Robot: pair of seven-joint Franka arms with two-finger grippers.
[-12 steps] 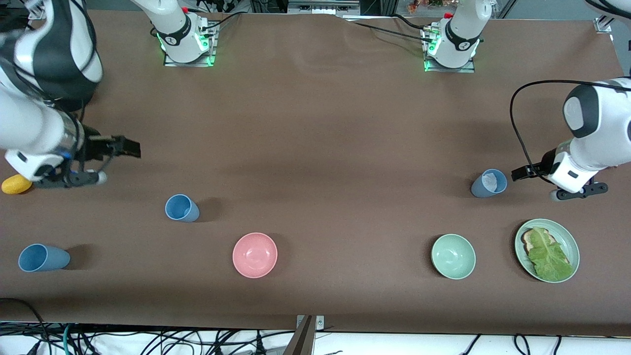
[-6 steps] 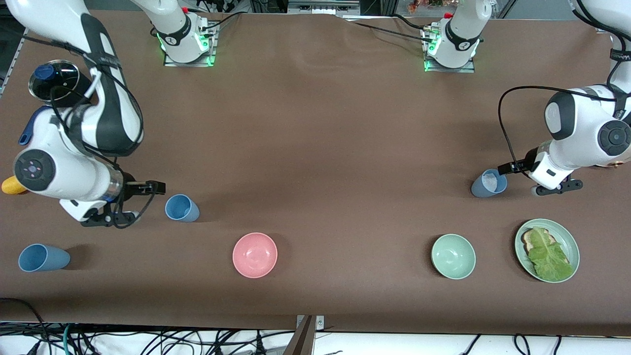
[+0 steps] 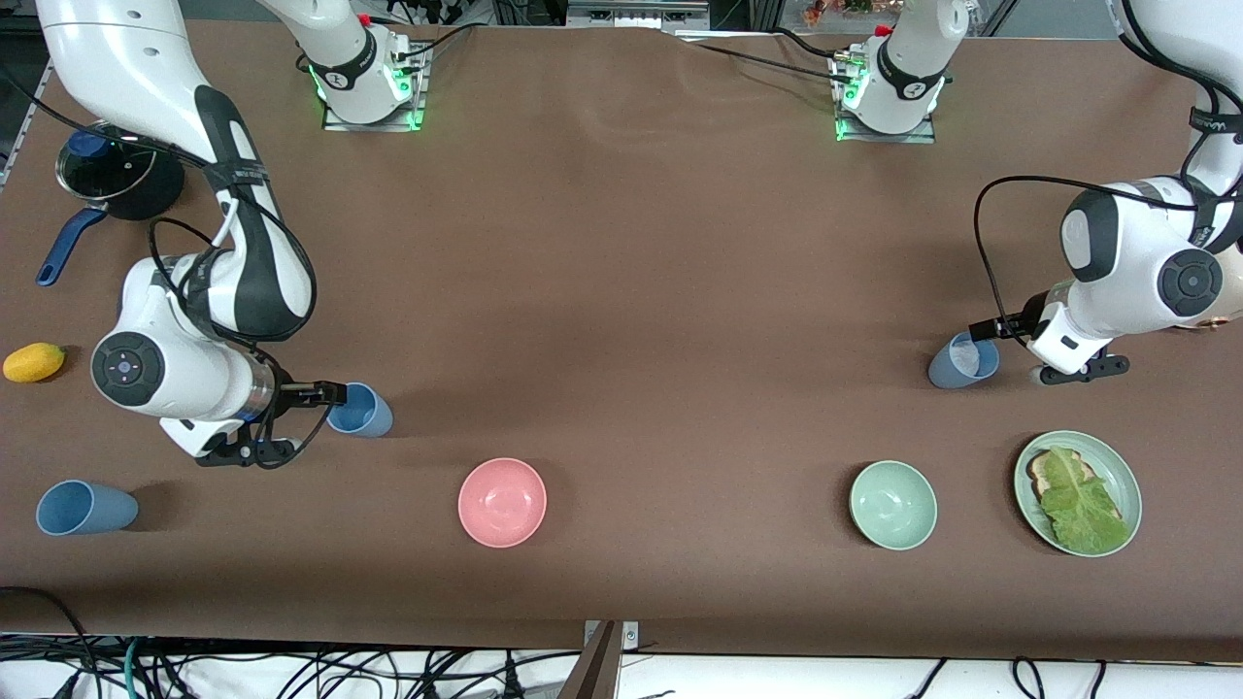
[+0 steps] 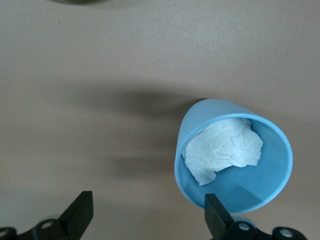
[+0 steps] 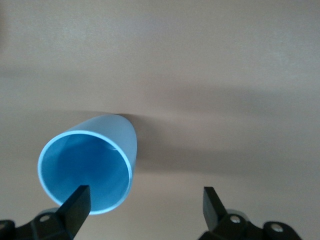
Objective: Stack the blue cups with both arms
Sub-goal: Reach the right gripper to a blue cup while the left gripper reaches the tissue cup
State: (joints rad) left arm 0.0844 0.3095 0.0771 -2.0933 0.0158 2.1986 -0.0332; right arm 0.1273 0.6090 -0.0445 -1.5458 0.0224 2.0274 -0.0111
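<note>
While both grippers arrive spread, each cup sits off-centre.
Front: right gripper [image 3: 325, 393] hovers near sky cup [image 3: 360, 410]; left gripper [image 3: 983, 330] hovers near blue cup [image 3: 962, 360]. Left wrist — paper-filled cup [image 4: 233, 164] overlaps one finger [image 4: 216, 216]. Right wrist — empty cup does likewise [image 5: 89, 167].

No words, numbers or signs can be read anywhere. The black bands on the arms have some tiny white marks, but they are too small to make out. The cups, bowls and plate are plain, with nothing written on them.
</note>
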